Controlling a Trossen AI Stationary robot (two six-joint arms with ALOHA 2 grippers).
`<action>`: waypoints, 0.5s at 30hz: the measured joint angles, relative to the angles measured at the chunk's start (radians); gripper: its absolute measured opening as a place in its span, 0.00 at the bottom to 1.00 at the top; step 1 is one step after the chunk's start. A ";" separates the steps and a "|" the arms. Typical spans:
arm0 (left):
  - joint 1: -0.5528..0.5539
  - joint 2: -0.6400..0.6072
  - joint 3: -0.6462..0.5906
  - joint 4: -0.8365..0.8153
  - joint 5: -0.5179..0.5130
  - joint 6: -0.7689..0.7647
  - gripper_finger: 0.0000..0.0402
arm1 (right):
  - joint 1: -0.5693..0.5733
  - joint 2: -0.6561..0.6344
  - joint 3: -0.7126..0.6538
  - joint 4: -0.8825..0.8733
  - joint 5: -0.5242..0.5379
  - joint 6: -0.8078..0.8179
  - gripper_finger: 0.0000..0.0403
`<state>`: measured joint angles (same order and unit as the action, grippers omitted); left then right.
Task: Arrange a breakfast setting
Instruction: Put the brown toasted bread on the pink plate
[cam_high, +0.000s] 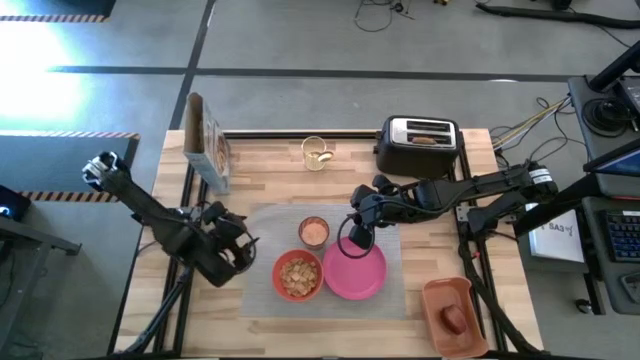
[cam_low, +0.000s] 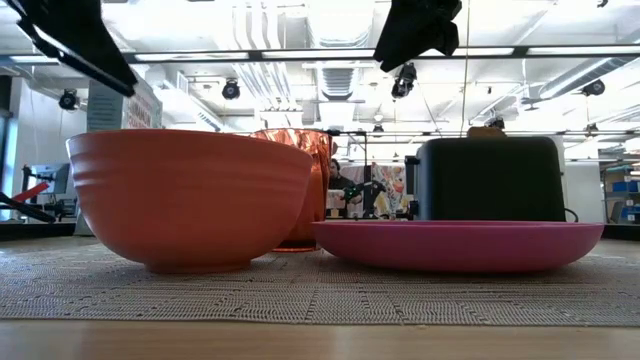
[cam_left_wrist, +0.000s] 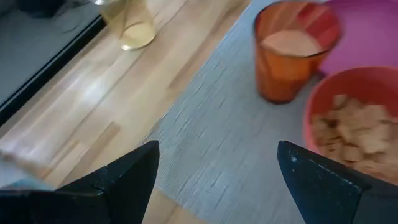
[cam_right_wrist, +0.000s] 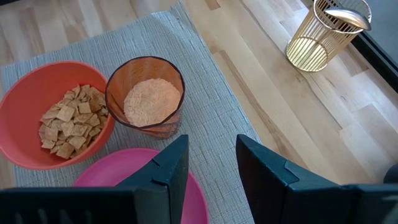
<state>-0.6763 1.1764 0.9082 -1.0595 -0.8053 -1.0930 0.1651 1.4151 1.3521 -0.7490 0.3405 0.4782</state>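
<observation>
The grey mat (cam_high: 330, 300) lies mid-table. On it stand the pink plate (cam_high: 356, 272), the red-orange bowl (cam_high: 298, 275) filled with cereal squares, and the small cup (cam_high: 314, 231) holding a pale powder. My right gripper (cam_right_wrist: 212, 162) hovers above the plate's far edge beside the cup, fingers a little apart and empty. My left gripper (cam_left_wrist: 217, 180) is wide open and empty over the mat's left edge, left of the bowl. The gold spoon (cam_right_wrist: 348, 17) stands in a gold wire holder (cam_high: 316, 152). The toast (cam_high: 425, 139) sits in the toaster. An oblong reddish-brown thing lies in the orange tray.
The black-and-chrome toaster (cam_high: 420, 145) stands at the far right. A cereal box (cam_high: 205, 140) stands at the far left. The orange tray (cam_high: 452, 312) sits at the near right corner. Bare wood shows between the mat and the far edge.
</observation>
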 joint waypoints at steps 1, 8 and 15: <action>-0.011 -0.027 -0.006 0.012 -0.003 0.022 0.77 | 0.000 0.000 0.000 0.000 0.000 0.000 0.31; -0.103 -0.169 -0.076 0.180 -0.091 0.235 0.77 | 0.000 0.000 0.000 0.000 0.000 0.000 0.31; -0.098 -0.264 -0.169 0.256 -0.191 0.304 0.76 | 0.000 0.000 0.000 0.000 0.000 0.000 0.31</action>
<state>-0.7741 0.9120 0.7395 -0.8033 -0.9966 -0.7892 0.1652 1.4155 1.3520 -0.7489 0.3405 0.4786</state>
